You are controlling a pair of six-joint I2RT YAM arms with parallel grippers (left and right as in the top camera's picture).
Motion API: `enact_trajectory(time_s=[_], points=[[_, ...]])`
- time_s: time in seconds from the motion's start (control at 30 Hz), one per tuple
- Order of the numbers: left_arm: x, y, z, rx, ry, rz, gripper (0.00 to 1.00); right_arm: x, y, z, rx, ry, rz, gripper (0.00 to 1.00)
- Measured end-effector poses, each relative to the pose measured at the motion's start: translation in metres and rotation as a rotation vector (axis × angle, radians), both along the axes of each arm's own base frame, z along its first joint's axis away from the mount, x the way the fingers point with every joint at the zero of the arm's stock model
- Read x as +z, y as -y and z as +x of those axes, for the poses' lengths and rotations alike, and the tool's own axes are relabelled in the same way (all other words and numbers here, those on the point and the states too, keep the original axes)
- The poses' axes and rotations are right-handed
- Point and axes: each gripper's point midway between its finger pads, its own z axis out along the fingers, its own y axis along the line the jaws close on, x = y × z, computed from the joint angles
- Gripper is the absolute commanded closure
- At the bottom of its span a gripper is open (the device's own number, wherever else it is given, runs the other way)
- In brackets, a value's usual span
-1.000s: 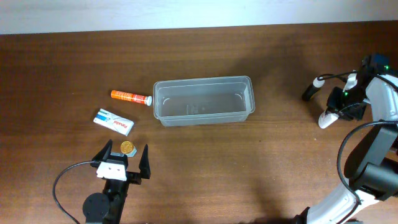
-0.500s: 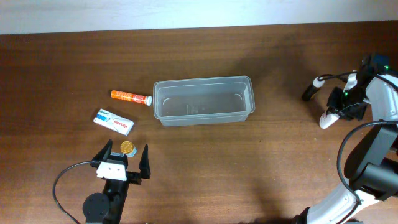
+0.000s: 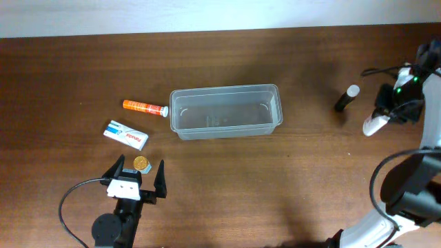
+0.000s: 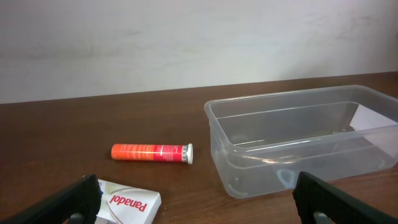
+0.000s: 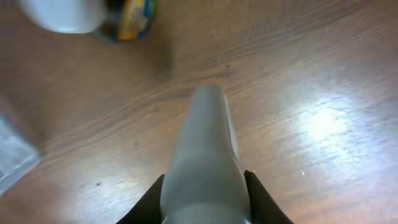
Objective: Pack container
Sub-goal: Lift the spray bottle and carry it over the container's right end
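- Evidently the packing has barely begun — the clear, translucent rectangular plastic container is seen upright at the middle of the dark brown wooden table, and nothing can be made out inside it.
- At the table's far right, the right gripper is clenched on a pale grey-white tapered plastic piece. What kind of item it is cannot be told.
- A small dark bottle with a white cap lies untouched between that piece and the container.
- The left gripper is spread wide and empty, its fingers either side of a small round gold-coloured disc. Whether it is low enough to grasp cannot be judged.
- An orange cylindrical tube with a white cap is found just beside the container's left end, and a flat white-and-blue cardboard box near it — both yet to be packed.
- The step in hand is judged to be delivery of the gripped piece. It would have to be carried leftwards past the dark bottle, brought over the container, lowered within the rim and only then released.
- Care is called for with the piece's long free end, which could catch the bottle or the container's right wall.
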Motion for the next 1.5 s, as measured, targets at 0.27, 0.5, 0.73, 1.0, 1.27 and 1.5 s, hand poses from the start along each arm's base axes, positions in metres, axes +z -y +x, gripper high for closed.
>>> enact_trajectory(time_s=[0.27,0.5,0.73,1.0,1.27,1.5], points=[[0.000,0.000,0.000,0.000,0.000,0.000,0.01,0.077,-0.064,0.026,0.169,0.206,-0.056,0.92],[0.000,0.000,0.000,0.000,0.000,0.000,0.01,0.118,-0.174,0.060,0.366,0.424,-0.040,0.91],[0.000,0.000,0.000,0.000,0.000,0.000,0.01,0.108,-0.245,0.072,0.407,0.446,-0.069,0.88],[0.000,0.000,0.000,0.000,0.000,0.000,0.01,0.058,-0.275,0.081,0.396,0.335,-0.115,0.88],[0.000,0.000,0.000,0.000,0.000,0.000,0.01,0.023,-0.275,0.085,0.360,0.246,-0.129,0.88],[0.000,0.000,0.000,0.000,0.000,0.000,0.01,0.010,-0.276,0.087,0.337,0.216,-0.128,0.88]])
